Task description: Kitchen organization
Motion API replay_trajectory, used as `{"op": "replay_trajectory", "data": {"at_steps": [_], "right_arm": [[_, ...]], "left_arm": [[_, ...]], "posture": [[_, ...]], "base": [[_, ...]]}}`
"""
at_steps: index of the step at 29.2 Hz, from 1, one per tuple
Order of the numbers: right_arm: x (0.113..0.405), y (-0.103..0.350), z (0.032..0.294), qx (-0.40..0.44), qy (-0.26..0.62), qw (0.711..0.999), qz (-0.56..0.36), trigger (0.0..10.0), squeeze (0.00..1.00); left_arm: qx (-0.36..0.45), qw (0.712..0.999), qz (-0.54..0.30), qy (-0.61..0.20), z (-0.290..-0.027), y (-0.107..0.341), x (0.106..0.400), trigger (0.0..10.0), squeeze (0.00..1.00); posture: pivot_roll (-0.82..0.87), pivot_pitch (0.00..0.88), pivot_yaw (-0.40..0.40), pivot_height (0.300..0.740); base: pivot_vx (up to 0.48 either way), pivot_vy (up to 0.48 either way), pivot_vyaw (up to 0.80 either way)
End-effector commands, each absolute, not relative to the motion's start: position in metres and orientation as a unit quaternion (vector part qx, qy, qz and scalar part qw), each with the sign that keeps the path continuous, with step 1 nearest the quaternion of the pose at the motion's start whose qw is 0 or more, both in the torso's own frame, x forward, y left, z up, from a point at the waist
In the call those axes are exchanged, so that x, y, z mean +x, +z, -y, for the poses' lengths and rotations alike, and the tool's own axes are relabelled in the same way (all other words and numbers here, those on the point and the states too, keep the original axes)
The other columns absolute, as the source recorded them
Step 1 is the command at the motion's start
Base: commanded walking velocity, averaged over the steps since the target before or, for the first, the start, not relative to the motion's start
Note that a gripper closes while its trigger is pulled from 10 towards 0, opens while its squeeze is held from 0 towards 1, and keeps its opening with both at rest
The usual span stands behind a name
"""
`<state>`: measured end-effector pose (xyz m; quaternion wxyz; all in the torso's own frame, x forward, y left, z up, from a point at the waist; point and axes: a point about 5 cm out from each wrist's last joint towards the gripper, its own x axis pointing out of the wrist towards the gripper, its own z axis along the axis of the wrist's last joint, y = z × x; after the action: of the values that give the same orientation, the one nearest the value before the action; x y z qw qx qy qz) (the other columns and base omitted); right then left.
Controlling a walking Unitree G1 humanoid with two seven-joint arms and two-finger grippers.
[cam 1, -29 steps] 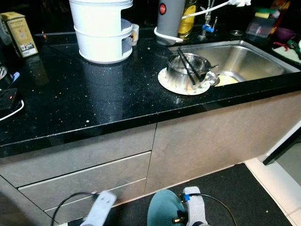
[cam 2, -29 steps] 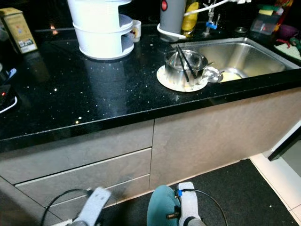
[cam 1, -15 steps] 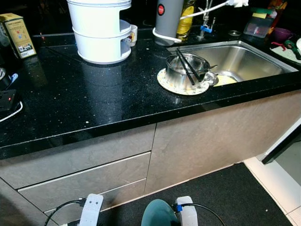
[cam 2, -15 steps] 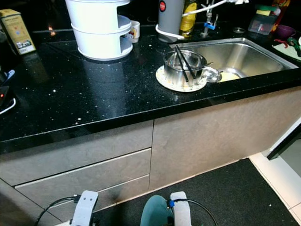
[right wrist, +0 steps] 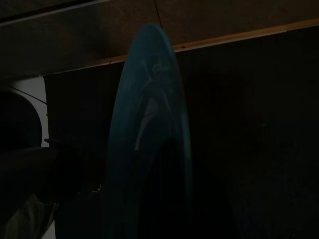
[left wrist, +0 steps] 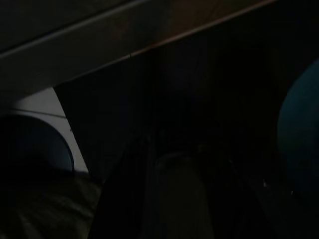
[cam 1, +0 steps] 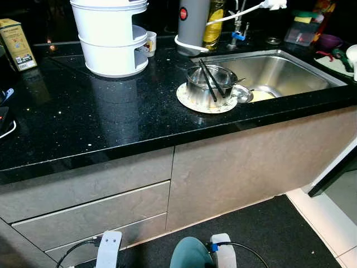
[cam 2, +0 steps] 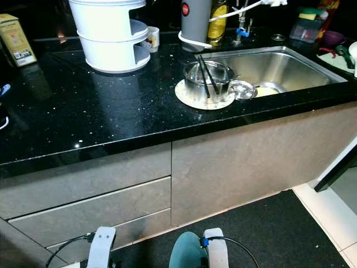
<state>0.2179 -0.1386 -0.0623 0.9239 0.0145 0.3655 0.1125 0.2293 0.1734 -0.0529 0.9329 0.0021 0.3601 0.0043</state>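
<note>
Spanning the upper half of the frame, the black counter [cam 1: 83, 123] carries a white tiered container [cam 1: 111, 36] at upper left, a steel sink [cam 1: 279, 70] at upper right, and between them a steel pot [cam 1: 209, 85] with black chopsticks on a round plate [cam 1: 187, 101]. At the bottom centre, a teal plate [right wrist: 149, 139] hangs low and edge-on by the right arm [cam 1: 223, 257], held at its rim. It looks stiff, smooth, probably breakable, so a firm rim pinch suits it. Both arms hang low before the cabinet drawers [cam 1: 89, 212]; the left arm [cam 1: 109, 248] is idle. The right jaws are closed on the plate's rim; whether the left jaws are spread or pressed together cannot be told.
</note>
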Motion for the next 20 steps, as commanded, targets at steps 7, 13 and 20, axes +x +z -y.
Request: {"op": "replay_trajectory", "data": {"at_steps": [7, 13, 20], "right_arm": [[0.206, -0.072, 0.15, 0.004, 0.093, 0.912, -0.4, 10.0, 0.0], [0.207, -0.071, 0.153, 0.05, 0.046, 0.914, -0.4, 10.0, 0.0], [0.206, -0.072, 0.158, 0.052, 0.041, 0.912, -0.405, 10.0, 0.0]], "left_arm": [[-0.016, 0.918, -0.396, 0.021, -0.174, -0.062, 0.22, 10.0, 0.0], [0.028, 0.924, -0.382, -0.002, -0.174, -0.058, 0.226, 10.0, 0.0], [0.032, 0.927, -0.374, -0.016, -0.166, -0.056, 0.23, 10.0, 0.0]], "posture": [[-0.01, 0.128, -0.062, 0.74], [-0.01, 0.12, -0.056, 0.74], [-0.01, 0.129, -0.057, 0.74]], "base": [[0.0, 0.0, 0.0], [0.0, 0.0, 0.0], [0.0, 0.0, 0.0]]}}
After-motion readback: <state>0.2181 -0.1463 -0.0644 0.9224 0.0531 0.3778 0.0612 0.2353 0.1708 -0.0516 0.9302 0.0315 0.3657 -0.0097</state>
